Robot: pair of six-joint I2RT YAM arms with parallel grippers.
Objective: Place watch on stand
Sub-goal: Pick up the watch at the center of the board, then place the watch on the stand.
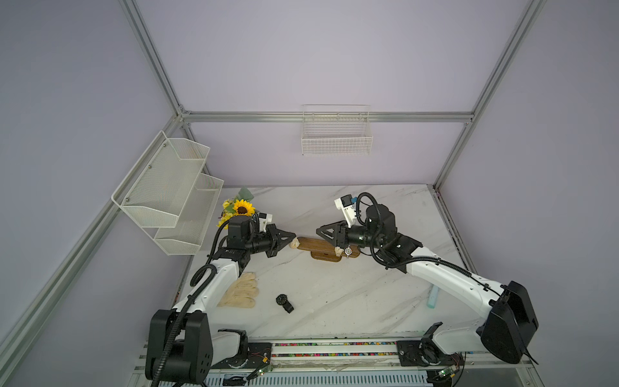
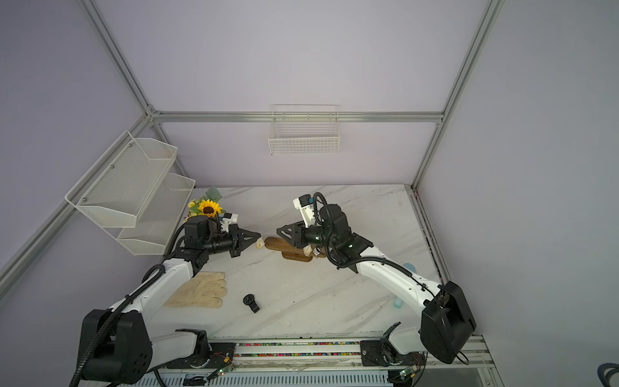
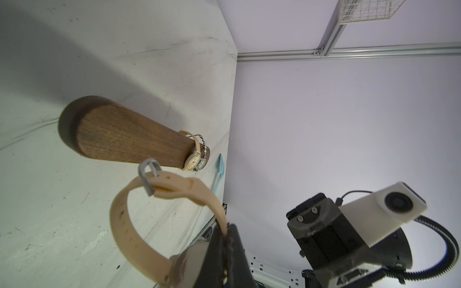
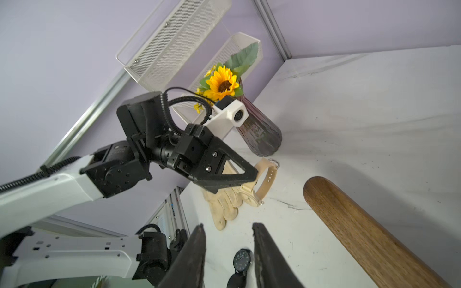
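**Item: stand** [image 1: 315, 246]. Wooden bar on oval base, centre of both top views. Long axis runs L–R across frame, R end slightly lower. Rounded L end is bare. Two small watches [image 1: 347, 250] are hung near its R end, also seen at the bar's far end in L wrist view [image 3: 195, 162].

**Item: beige watch** [image 1: 294, 243]. Strap is buckled into a loop. Held in the air just off the bar's L end, apart from it, not on it. In L wrist view [image 3: 124, 224] buckle is turned toward the bar [image 3: 119, 134]; case sits low by the fingers.

**L gripper** [image 1: 293, 238]. Clamped tight on the strap beside the case. Arm is extended from lower L of frame, wrist about level, tips pointed R at the bar end.

**R gripper** [image 1: 318, 231]. Jaws are parted, nothing between them, per R wrist view [image 4: 228, 225]. Arm is extended from lower R, tips pointed L, held over the bar's middle, facing L gripper.

**Misc.** Black watch [image 1: 284, 301] lies lower centre on table. Gloves [image 1: 239, 291] lie to its L. Sunflower vase [image 4: 259, 134] stands upper L of table.
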